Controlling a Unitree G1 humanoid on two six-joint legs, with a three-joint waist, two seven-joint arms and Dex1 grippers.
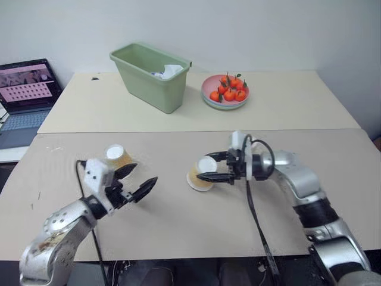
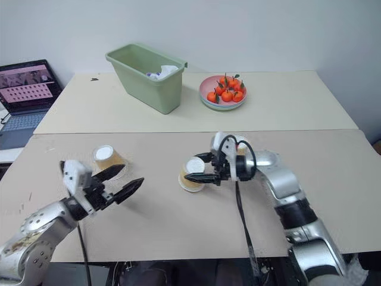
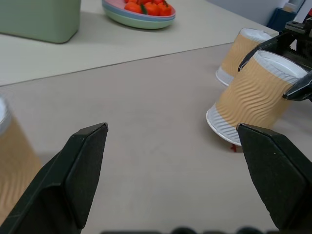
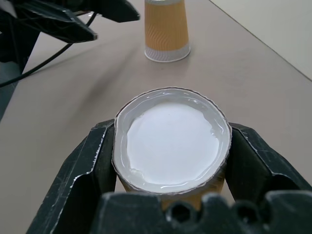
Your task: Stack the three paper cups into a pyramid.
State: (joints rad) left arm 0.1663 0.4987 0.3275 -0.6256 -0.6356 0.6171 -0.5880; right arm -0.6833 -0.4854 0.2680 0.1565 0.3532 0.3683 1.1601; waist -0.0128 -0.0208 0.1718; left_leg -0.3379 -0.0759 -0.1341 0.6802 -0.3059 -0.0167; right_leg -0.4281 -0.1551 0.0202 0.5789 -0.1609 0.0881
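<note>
1. Clamping one paper cup [image 1: 202,173] near the desk's [image 1: 178,220] middle: right gripper [image 1: 216,167], black fingers pressed to both sides just under the white base, the cup tilted with one rim edge touching or just above the surface.
2. Hovering above the desk on the left, fingers spread wide with nothing between them: left gripper [image 1: 132,183].
3. Standing upside down just beyond the left gripper, white base up: second paper cup [image 1: 118,158], well apart from the clamped one.
4. Sitting behind the right gripper and largely hidden by it in the head views, showing in the left wrist view just beyond the clamped cup: third paper cup [image 3: 240,55], also inverted.
5. Lying bare between the left cup and the clamped cup: an open stretch of tan desk.
6. Resting on the far desk, well away from the cups: green plastic bin [image 1: 152,75] holding crumpled white scraps, and beside it a pink plate [image 1: 225,95] piled with small orange fruit [image 1: 230,90].
7. Glowing at the far left edge on a separate surface: open laptop [image 1: 26,89].
8. Trailing down from the right wrist across the desk's near edge: black cable [image 1: 257,223].
</note>
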